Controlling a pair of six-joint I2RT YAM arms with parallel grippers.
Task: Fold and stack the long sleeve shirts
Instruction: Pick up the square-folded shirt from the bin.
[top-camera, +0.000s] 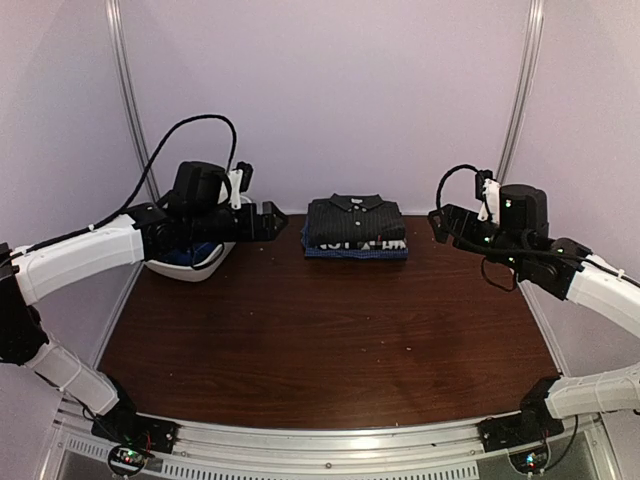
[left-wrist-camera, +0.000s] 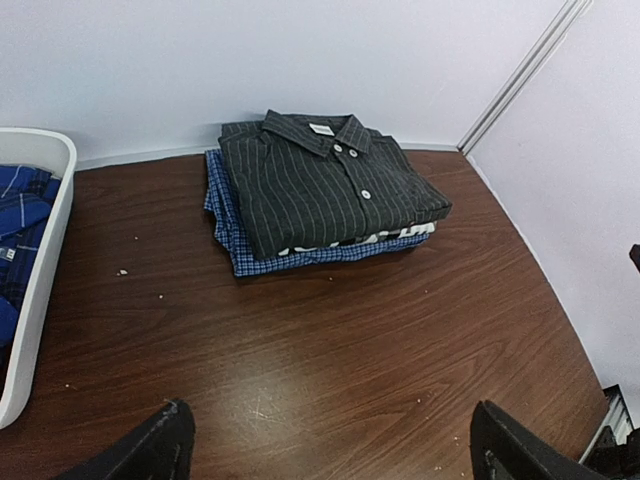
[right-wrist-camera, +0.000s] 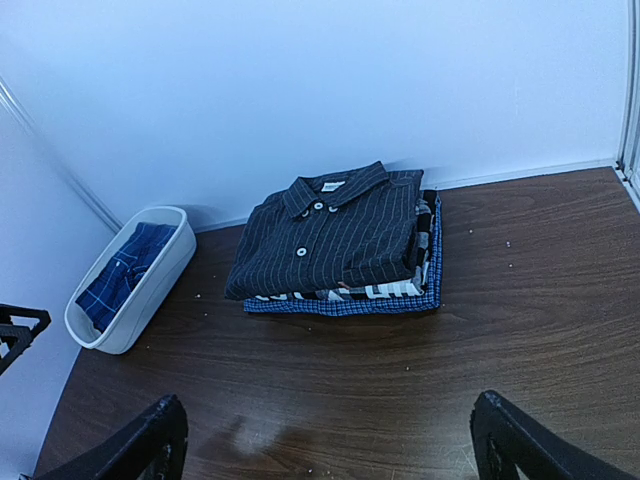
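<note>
With the left gripper (left-wrist-camera: 330, 425) and right gripper (right-wrist-camera: 325, 415) both spread and empty, the blue plaid shirt (right-wrist-camera: 125, 265), likely light and limp, lies bunched in the white tub (right-wrist-camera: 165, 275) beside the folded stack (top-camera: 355, 228), best pinched at a raised fold.

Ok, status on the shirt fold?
Left gripper, right gripper: jaws open, empty. Charcoal striped shirt folded atop stack, far centre. Blue plaid shirt in white tub, not yet folded. No obstruction seen.
</note>
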